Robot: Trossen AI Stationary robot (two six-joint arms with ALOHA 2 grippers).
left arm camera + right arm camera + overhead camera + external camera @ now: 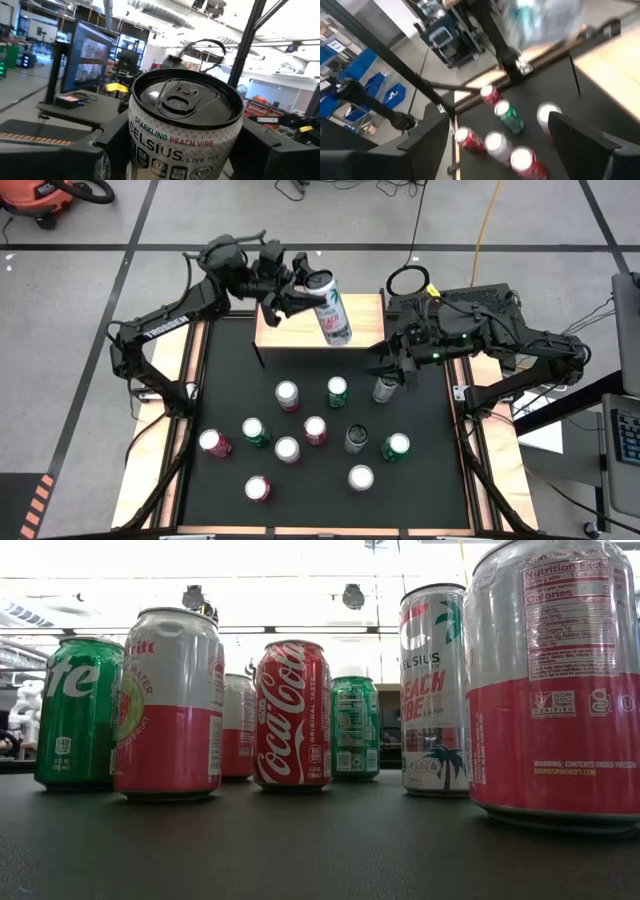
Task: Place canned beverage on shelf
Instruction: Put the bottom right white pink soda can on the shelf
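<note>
A black bench (pixel 230 380) carries scattered cans; the wooden shelf (pixel 365 315) sits at its far edge. The left hand (pixel 290 285) pinches a tilted Celsius can (pixel 330 305) over the shelf. The right hand (pixel 397 370) hovers spread above a silver can (pixel 384 388).

A white Celsius can (pixel 330 308) hangs tilted above the light-wood shelf (pixel 365 330), which stands at the bench's far edge.

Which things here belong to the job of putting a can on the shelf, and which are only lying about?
Belong to the job:
- Celsius can, held by left claw
- shelf

Lying about:
- orange vacuum
- yellow cable
- monitor
</note>
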